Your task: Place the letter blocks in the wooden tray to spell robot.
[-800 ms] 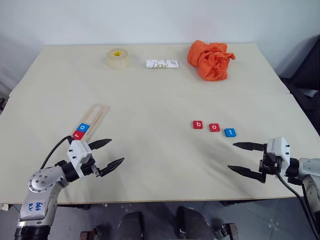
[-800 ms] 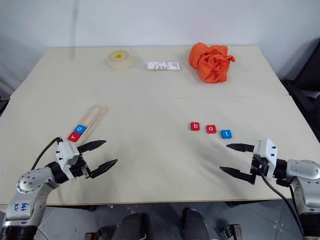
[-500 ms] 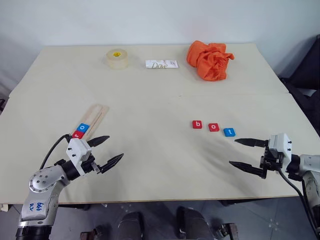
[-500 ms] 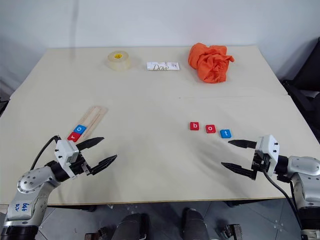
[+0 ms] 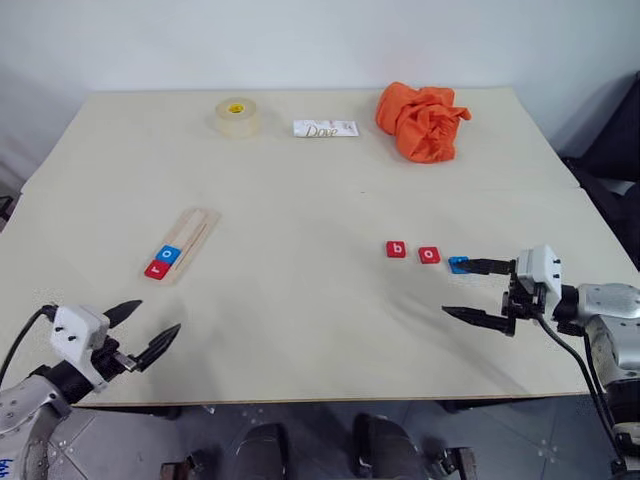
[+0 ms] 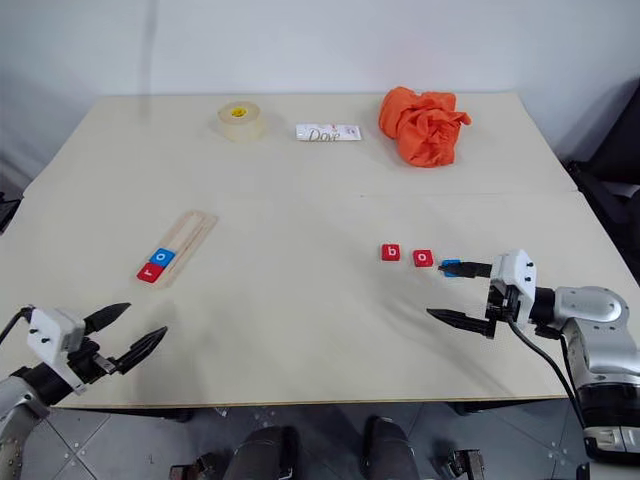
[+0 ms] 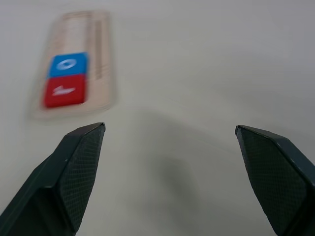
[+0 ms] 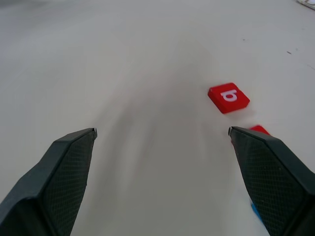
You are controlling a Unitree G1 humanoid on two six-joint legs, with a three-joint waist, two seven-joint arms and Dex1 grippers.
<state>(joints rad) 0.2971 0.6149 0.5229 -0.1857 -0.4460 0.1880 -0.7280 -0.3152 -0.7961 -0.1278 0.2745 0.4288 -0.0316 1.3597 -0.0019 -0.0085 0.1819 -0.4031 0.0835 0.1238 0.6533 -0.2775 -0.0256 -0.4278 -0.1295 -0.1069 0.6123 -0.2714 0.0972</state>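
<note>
Tray point(image 5: 184, 243) holds red (probably r) point(image 5: 157, 270), blue tiles point(image 5: 169, 254).

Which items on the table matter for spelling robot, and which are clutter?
Job:
wooden tray, holding red r block and blue o block
red b block
red o block
blue t block

Clutter:
tape roll
Dove bar
orange cloth

Tape roll point(image 5: 235, 116), Dove bar point(image 5: 324, 128), orange cloth point(image 5: 422, 121)

The white bar point(image 5: 324, 128) reads "Dove". Tray tiles: red "r" point(image 5: 157, 270), blue "o" point(image 5: 169, 254). On the tabletop, red tiles read "b" point(image 5: 396, 249) and "o" point(image 5: 429, 255).
</note>
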